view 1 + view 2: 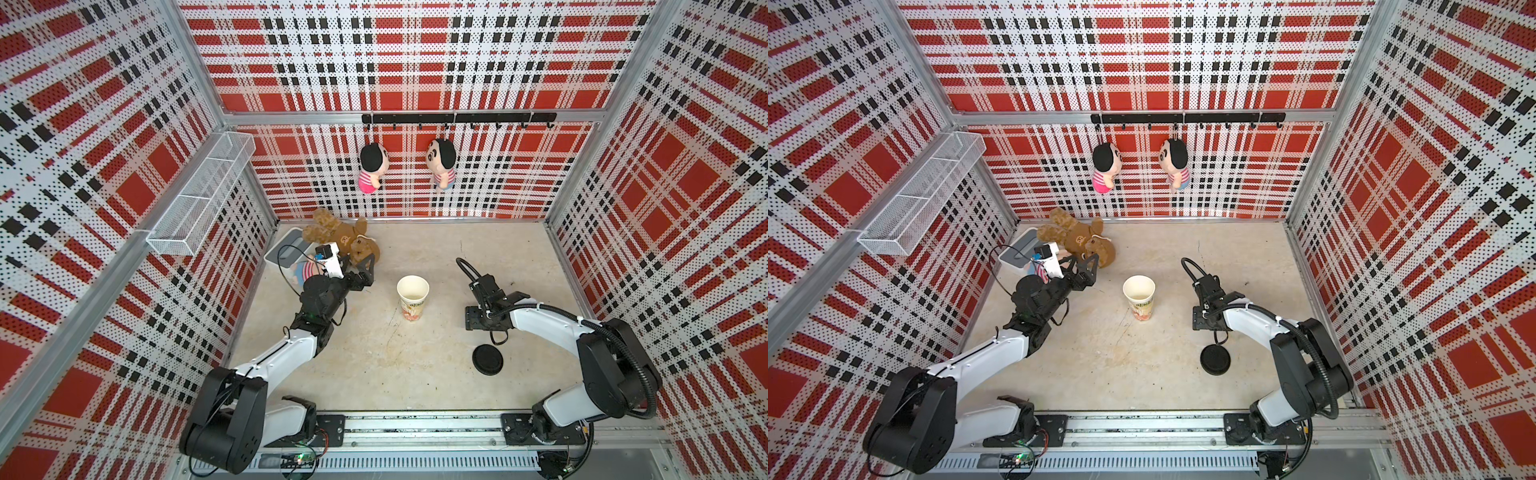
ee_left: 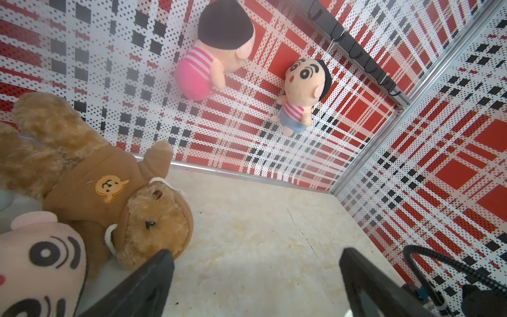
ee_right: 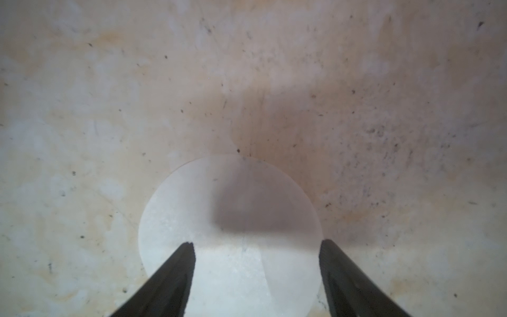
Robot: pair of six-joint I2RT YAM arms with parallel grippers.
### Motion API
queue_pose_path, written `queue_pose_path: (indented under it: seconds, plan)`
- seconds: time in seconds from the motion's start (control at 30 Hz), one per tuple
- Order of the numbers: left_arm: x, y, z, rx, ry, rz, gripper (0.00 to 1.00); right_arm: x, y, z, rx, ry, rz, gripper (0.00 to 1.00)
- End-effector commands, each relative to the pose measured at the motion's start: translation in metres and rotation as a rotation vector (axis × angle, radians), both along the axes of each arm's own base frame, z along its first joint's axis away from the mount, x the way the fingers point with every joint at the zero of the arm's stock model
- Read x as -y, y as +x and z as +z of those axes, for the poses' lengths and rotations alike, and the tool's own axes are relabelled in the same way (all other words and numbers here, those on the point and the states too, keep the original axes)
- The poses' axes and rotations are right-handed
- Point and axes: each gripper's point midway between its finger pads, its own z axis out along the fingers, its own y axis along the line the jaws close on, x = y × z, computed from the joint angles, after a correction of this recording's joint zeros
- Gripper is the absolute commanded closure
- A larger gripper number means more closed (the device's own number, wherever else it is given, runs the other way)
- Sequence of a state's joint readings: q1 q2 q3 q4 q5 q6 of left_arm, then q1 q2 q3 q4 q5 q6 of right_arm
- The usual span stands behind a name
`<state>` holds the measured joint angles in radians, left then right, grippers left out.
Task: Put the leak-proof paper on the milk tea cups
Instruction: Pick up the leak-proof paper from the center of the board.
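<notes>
While the paper [image 3: 230, 219] lies flat on the desk [image 1: 415, 374], well apart from the cup [image 1: 412, 297] and toward the desk's right edge, the right tool [image 3: 257, 243] points straight down over it. Its jaws stand apart, one tip over the sheet and the other at its rim, and they grip nothing. Whether the tips touch the sheet cannot be told. The pose likely suits so thin a sheet, since tips coming from above can press and pinch it up where no edge offers a hold. In both top views the arm hides the sheet.

The cup stands upright near the desk's middle, its mouth uncovered. The left tool [image 2: 255, 251] hangs released near the left edge with nothing between its jaws. It probably waits clear of the cup, ready to steady it.

A black lid [image 1: 487, 360] lies by the right arm, toward the front edge and off the line from paper to cup. A bear [image 1: 340, 241], a box [image 1: 286, 249] and a doll [image 2: 35, 263] crowd the back left corner, close to the left tool. Two hanging dolls [image 1: 372, 168] are on the back wall. Nothing stands between paper and cup, so the likelier trouble is the flimsy sheet slipping or folding.
</notes>
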<state>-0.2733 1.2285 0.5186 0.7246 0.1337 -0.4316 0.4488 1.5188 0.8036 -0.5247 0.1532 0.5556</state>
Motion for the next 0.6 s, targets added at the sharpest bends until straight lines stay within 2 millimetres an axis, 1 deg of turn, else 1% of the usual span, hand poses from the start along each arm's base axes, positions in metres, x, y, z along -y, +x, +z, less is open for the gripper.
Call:
queue_pose_path:
  seconds: [0.0,0.07,0.13,0.2,0.27,0.37,0.4,0.5,0.57]
  plan:
    - [-0.003,-0.004,0.008,0.035,0.021,0.0,0.02,0.007,-0.008,-0.013,-0.037,0.005,-0.059,0.28]
    - [-0.003,-0.005,0.01,0.042,0.024,-0.006,0.02,0.007,-0.009,-0.019,-0.046,0.019,-0.064,0.3]
    - [-0.003,-0.006,0.011,0.046,0.023,-0.009,0.02,0.007,-0.009,-0.024,-0.054,0.026,-0.065,0.36]
    - [-0.002,-0.006,0.012,0.05,0.026,-0.016,0.02,0.009,-0.01,-0.03,-0.063,0.018,-0.075,0.46]
    - [-0.001,-0.007,0.013,0.052,0.025,-0.023,0.02,0.012,-0.009,-0.031,-0.062,0.001,-0.083,0.54]
    - [0.0,-0.008,0.014,0.056,0.028,-0.029,0.02,0.016,-0.005,-0.03,-0.049,-0.024,-0.095,0.66]
    - [0.0,-0.008,0.014,0.057,0.029,-0.029,0.02,0.017,-0.005,-0.03,-0.048,-0.031,-0.096,0.69]
    - [0.0,-0.01,0.015,0.062,0.028,-0.035,0.02,0.016,0.002,-0.024,-0.023,-0.033,-0.095,0.73]
    - [0.002,-0.011,0.018,0.066,0.021,-0.05,0.02,0.011,0.011,-0.013,0.024,-0.003,-0.087,0.76]
